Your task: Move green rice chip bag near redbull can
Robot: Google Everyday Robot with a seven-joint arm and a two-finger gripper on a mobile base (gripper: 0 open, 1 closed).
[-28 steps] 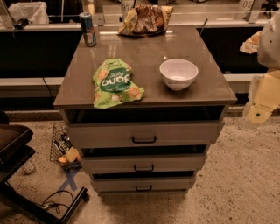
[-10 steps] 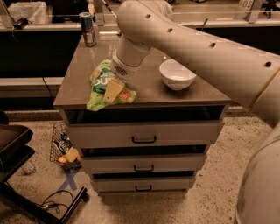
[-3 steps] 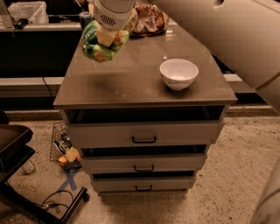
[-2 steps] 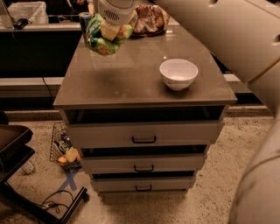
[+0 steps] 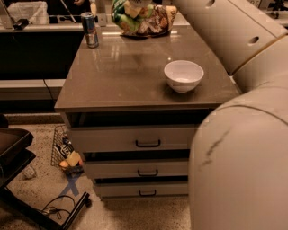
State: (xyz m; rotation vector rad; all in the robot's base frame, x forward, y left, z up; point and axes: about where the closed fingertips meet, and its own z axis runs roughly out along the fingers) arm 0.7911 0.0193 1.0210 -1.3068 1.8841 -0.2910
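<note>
At the far left corner of the cabinet top [image 5: 117,85], the redbull can [image 5: 90,29] stands upright, the marker I am steering toward. Just right of it, at the frame's top edge, my gripper [image 5: 134,7] is clenched on the green rice chip bag [image 5: 121,19]. The bag hangs clear of the surface and casts a faint shadow on the polished top below. I judge it is held this high to pass over the tabletop without dragging. Behind it and overlapping in view sits a brown-and-yellow snack bag [image 5: 160,20]; whether the two touch cannot be told. Further right, a white bowl [image 5: 183,75] sits well apart from the can, out of the path. My arm [image 5: 243,148] fills the right foreground. What remains, as I judge it, is a lowering beside the can.
</note>
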